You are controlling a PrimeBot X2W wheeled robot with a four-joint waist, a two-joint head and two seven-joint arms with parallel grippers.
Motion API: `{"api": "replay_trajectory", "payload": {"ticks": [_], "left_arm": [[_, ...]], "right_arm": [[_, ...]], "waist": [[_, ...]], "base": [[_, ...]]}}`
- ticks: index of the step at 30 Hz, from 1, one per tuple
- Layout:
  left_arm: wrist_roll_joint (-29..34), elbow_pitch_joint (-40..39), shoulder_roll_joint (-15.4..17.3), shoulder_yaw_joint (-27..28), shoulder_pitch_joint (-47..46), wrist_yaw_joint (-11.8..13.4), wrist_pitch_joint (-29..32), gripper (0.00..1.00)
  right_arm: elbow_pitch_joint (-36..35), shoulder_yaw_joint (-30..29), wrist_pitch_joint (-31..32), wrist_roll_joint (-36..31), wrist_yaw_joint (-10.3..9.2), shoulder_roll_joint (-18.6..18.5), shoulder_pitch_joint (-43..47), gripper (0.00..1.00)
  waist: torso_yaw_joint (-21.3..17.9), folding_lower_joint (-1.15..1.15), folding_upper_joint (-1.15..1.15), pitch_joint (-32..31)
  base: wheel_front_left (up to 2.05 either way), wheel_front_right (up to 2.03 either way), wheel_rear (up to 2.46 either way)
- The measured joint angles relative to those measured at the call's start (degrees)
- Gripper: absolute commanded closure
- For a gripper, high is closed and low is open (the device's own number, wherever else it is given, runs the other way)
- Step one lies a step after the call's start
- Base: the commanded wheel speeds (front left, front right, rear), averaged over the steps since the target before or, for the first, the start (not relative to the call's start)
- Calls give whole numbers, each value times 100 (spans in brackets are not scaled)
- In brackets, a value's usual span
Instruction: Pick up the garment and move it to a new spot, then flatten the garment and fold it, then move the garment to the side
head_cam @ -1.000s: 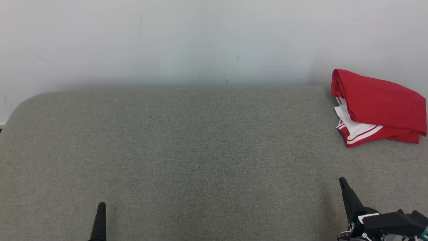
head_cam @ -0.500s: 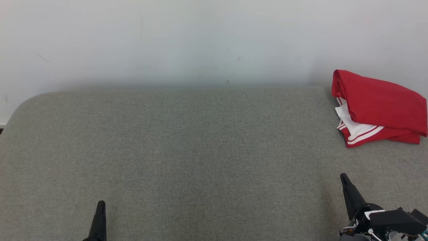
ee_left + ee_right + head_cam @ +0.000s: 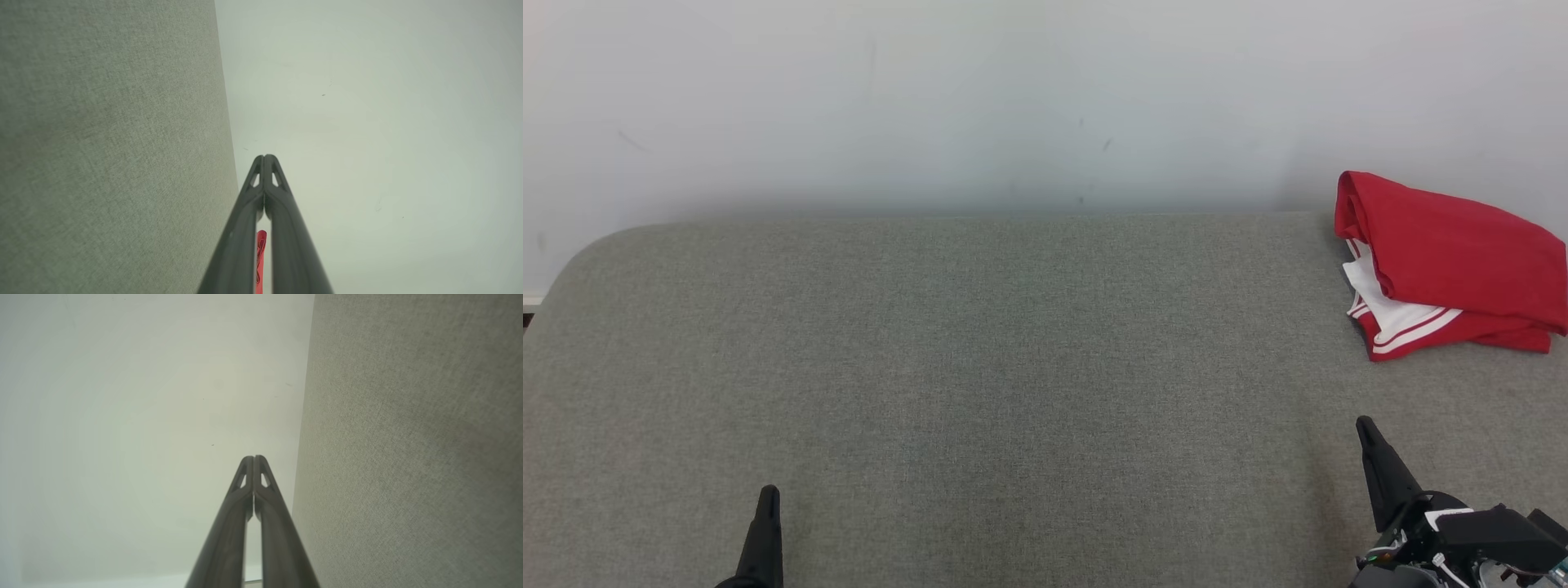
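Red garment (image 3: 1454, 245) folded, parked far right on grey pad (image 3: 931, 367); your L gripper (image 3: 264, 157) & R gripper (image 3: 253, 457) closed, empty. Task looks done.

A grey fabric surface (image 3: 1013, 367) meets a pale wall (image 3: 1013, 98).

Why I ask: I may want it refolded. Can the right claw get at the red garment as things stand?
Probably yes. The red garment lies far right on the grey surface, ahead of the right claw, with bare fabric between them. The claw is shut and would have to open first.
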Motion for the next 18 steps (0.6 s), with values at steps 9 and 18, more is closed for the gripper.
{"api": "replay_trajectory", "payload": {"ticks": [9,18], "left_arm": [[0,-1,1,0,-1,-1,0,100],[0,-1,1,1,-2,-8,0,100]], "right_arm": [[0,-15,19,-1,0,10,-2,100],[0,-32,26,-9,0,21,-3,100]], "waist": [[0,0,0,0],[0,0,0,0]], "base": [[0,0,0],[0,0,0]]}}
